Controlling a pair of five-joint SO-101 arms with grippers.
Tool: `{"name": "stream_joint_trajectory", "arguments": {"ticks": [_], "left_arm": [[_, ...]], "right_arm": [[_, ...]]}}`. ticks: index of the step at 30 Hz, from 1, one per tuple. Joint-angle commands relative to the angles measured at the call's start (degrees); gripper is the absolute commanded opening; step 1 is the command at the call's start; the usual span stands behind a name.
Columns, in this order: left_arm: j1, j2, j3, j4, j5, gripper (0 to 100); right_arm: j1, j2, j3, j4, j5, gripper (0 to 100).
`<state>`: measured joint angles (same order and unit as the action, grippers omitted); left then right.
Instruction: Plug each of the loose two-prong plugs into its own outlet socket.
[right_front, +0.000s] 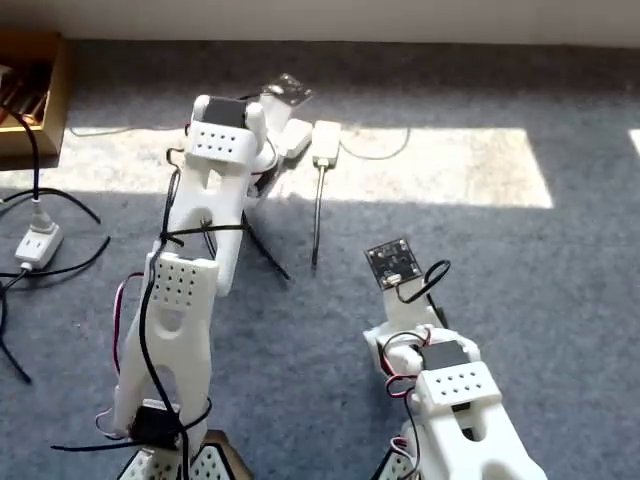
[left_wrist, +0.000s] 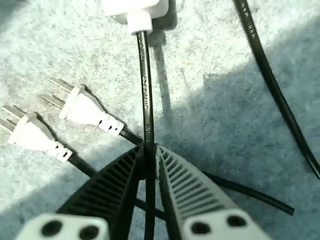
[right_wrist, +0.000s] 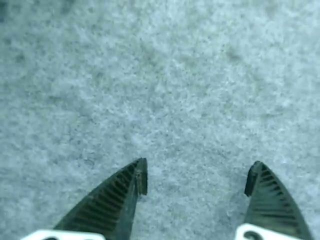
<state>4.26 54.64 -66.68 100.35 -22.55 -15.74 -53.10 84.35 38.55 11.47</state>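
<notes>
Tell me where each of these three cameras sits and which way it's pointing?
High view: fixed overhead, looking down on grey carpet; shows the white left arm and right arm.
Left wrist view: on the left arm's wrist, looking past the left claw, shut on a black cord, toward two plugs and a white block.
Right wrist view: on the right arm's wrist, facing carpet past the open right claw.
Shared: high and left wrist views both show the white block with its cord, apparently the same.
</notes>
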Motion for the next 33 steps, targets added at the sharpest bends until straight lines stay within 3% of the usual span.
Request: {"name": "stream_joint_trajectory", "arguments": {"ticks": [1, 9, 13, 18, 25, 28, 33], "left_arm": [[2.33, -19.12, 12.70, 0.62, -0.44, 0], [14.99, -62.81, 59.12, 0.53, -5.45, 0], [15.96, -82.07, 79.43, 0.44, -8.35, 0], [7.52, -95.34, 101.93, -0.79, -18.73, 0], [-6.11, -98.33, 123.47, -11.34, -32.88, 1], [-10.33, -98.68, 125.23, -11.34, -36.66, 1], [-17.63, -98.68, 119.78, 0.62, -47.12, 1]], "right_arm": [[-0.48, -1.01, -0.31, -0.92, 0.26, 31.1], [-0.48, -1.01, -0.31, -0.92, 0.26, 31.1], [-0.48, -1.01, -0.31, -0.92, 0.26, 31.1], [-0.48, -1.01, -0.31, -0.92, 0.26, 31.1], [-0.48, -1.01, -0.31, -0.92, 0.26, 31.1], [-0.48, -1.01, -0.31, -0.92, 0.26, 31.1], [-0.48, -1.01, -0.31, -0.92, 0.26, 31.1]]}}
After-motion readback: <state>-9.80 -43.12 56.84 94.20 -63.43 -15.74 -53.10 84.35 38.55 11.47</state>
